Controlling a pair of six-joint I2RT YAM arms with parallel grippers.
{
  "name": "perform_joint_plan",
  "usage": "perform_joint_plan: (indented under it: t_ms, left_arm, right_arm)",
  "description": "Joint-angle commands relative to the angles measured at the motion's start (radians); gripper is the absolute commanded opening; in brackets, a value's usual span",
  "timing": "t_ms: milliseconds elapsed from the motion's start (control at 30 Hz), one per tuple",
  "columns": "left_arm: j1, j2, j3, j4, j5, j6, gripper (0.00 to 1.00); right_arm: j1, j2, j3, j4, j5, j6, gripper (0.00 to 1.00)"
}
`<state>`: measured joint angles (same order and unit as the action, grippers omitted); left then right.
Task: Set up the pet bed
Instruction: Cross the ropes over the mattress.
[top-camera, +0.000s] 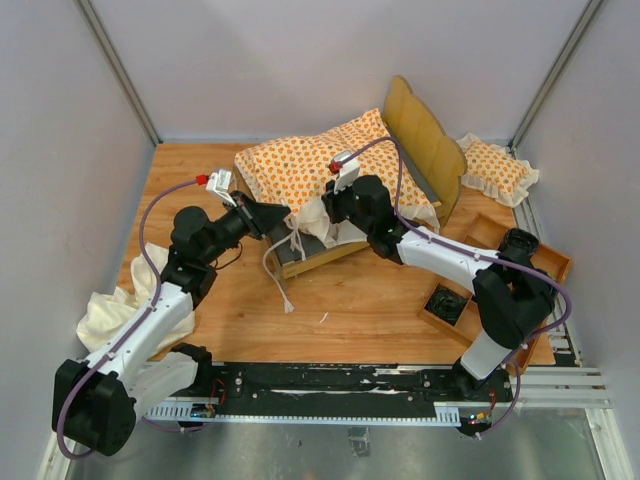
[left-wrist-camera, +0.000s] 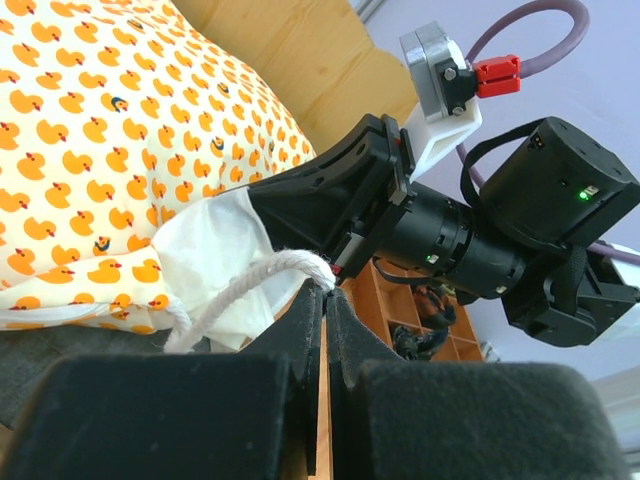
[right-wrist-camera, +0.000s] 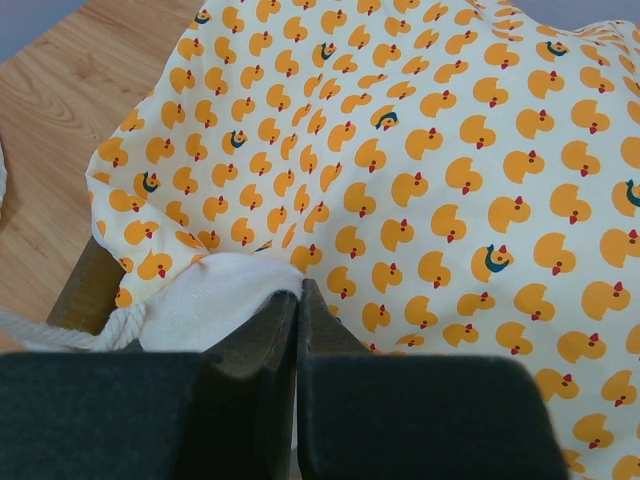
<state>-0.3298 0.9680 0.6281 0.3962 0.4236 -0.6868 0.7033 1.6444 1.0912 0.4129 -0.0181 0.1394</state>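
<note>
Duck-print cushion lies rumpled on the wooden bed frame on the tabletop. Left fingers are closed tight on its tie string. Right fingers pinch its ruffle. Straightening and tying likely remain.

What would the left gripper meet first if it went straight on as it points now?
Probably the cushion's tie string, lying right at its shut jaws; the right gripper sits just behind.

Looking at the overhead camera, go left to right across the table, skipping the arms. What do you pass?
Cream cloth → big cushion → headboard → small pillow.
</note>
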Motion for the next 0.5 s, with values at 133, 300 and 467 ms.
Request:
perform_joint_plan:
  t_ms: [133,300,467]
  left_arm:
    - [-0.007,0.041,0.052,0.052,-0.042,0.037,0.0]
    - [-0.008,0.048,0.055,0.066,-0.027,0.017,0.0]
    - [-0.009,0.035,0.024,0.097,-0.046,0.03,0.0]
  right_arm:
    - [-0.017,0.013,0.046,0.008,0.013,-0.015,0.0]
    - [-0.023,0.02,0.06,0.005,0.025,-0.017,0.0]
    - [-0.029,0.019,0.071,-0.002,0.023,-0.016,0.0]
